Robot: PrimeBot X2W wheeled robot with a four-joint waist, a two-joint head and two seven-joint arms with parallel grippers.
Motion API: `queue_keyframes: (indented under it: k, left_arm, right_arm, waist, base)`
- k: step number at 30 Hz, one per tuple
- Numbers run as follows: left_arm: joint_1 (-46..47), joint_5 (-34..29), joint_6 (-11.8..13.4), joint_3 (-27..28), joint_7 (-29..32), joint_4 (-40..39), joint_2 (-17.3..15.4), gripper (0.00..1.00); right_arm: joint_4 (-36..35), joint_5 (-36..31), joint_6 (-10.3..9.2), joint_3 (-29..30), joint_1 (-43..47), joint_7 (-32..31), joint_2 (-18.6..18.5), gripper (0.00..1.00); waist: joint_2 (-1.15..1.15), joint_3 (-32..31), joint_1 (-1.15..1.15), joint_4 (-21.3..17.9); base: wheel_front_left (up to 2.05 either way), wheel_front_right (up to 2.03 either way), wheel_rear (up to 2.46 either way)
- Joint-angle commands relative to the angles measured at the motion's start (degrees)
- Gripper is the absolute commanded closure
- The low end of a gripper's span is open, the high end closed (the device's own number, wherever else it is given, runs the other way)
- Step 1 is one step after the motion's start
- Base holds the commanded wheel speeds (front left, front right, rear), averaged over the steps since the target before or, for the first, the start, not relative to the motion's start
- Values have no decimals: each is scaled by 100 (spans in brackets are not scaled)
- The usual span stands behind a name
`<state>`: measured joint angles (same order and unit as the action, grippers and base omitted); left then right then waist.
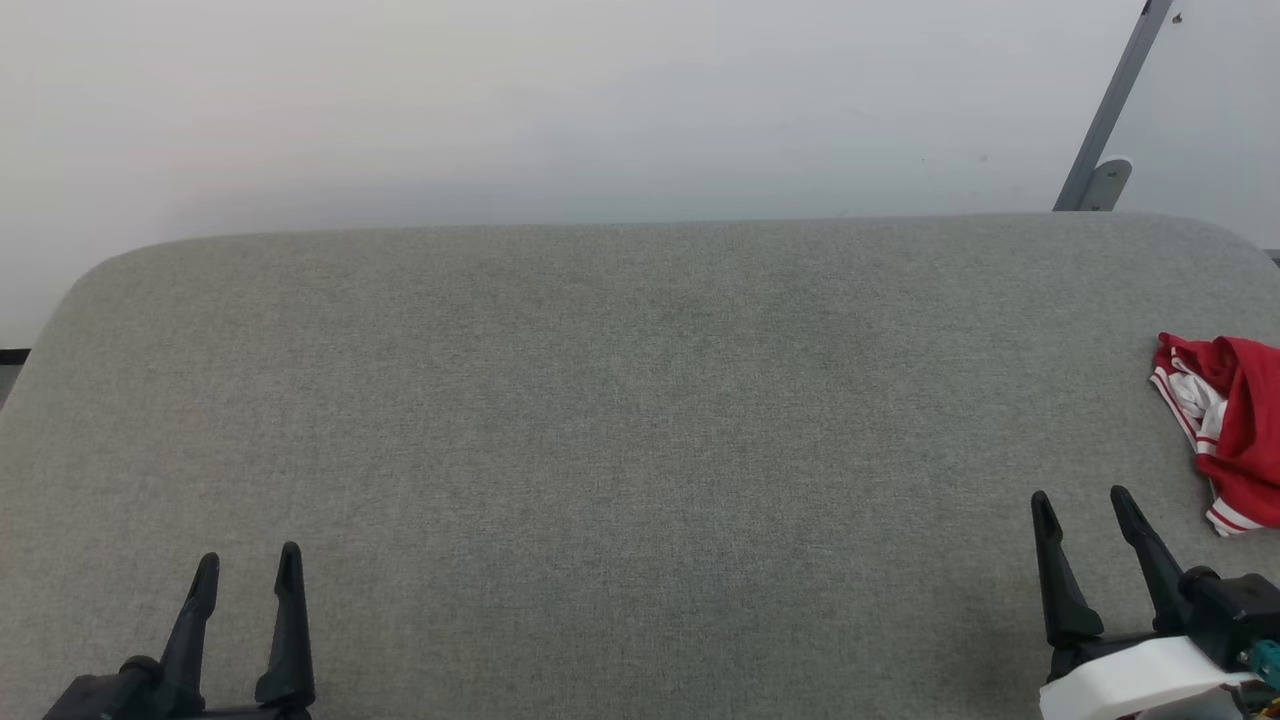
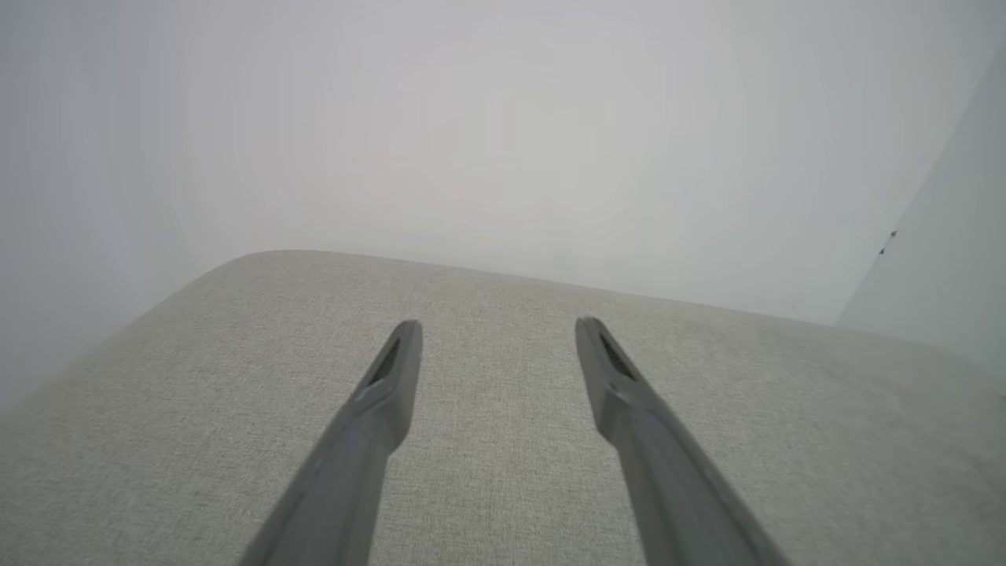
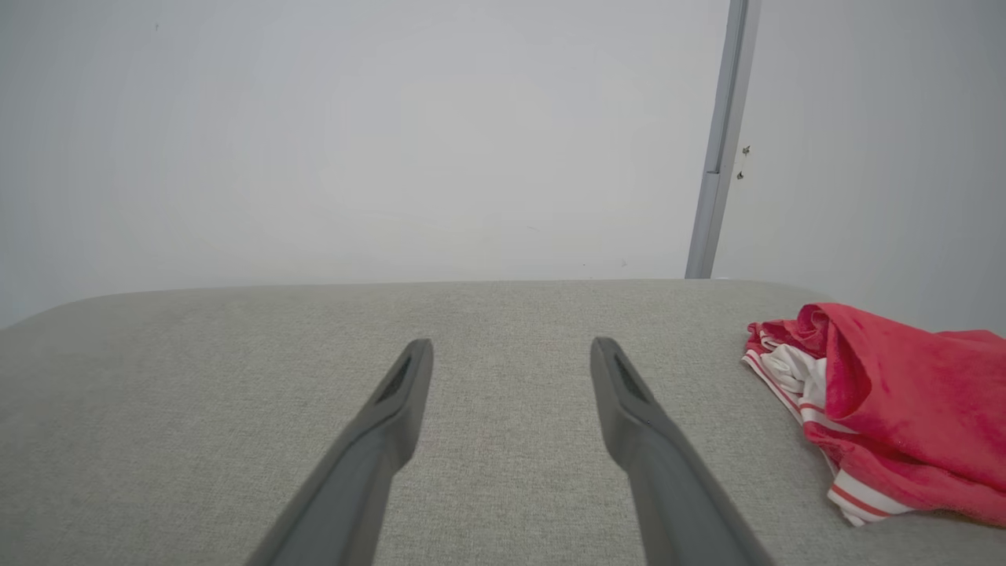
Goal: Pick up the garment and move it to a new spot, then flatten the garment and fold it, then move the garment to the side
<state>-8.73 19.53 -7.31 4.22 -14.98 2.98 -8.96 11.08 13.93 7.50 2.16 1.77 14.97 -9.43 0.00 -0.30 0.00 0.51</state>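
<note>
Both released and empty: right tool (image 1: 1080, 497) at lower right of the head view, left tool (image 1: 250, 553) at lower left. Red-and-white jersey (image 1: 1235, 430) lies bunched at the right edge of the frame on the grey fabric table (image 1: 640, 400), apart from both tools. Risk: the pinch catches one loose fold only and the rest drags. Part of the heap is cut off by the frame, so its extent is unknown.

The garment (image 1: 1235, 430) is red, with white fabric and red-and-white striped trim exposed at its folds. It lies crumpled in a loose heap at the right end of the grey fabric surface (image 1: 600, 450), partly cut by the head view's right edge.
</note>
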Motion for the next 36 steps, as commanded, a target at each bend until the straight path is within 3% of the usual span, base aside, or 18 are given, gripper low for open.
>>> queue_keyframes:
  k: [1,5,6,9,36]
  left_arm:
    - [-17,-30,-16,1,-25,-2,-15,0]
    - [-9,-76,-16,56,-25,-55,7,0]
    - [2,-18,0,52,1,-42,11,100]
    - [-1,27,0,24,22,123,75,100]
    - [501,2405,-7,61,683,430,218,100]
  right_arm:
    - [-36,-50,-2,4,48,18,23,0]
    - [-59,-62,-2,-22,43,17,26,0]
    - [-27,-40,0,-24,1,0,12,100]
    - [118,-22,0,-33,48,-15,58,100]
    - [165,2523,0,126,-243,-709,249,100]
  waist:
    - [0,-1,0,-2]
    - [0,-11,0,-2]
    - [0,-12,0,-2]
    - [0,-12,0,-2]
    - [0,0,0,-12]
  base:
    - [0,0,0]
    - [0,0,0]
    - [0,0,0]
    - [0,0,0]
    - [0,0,0]
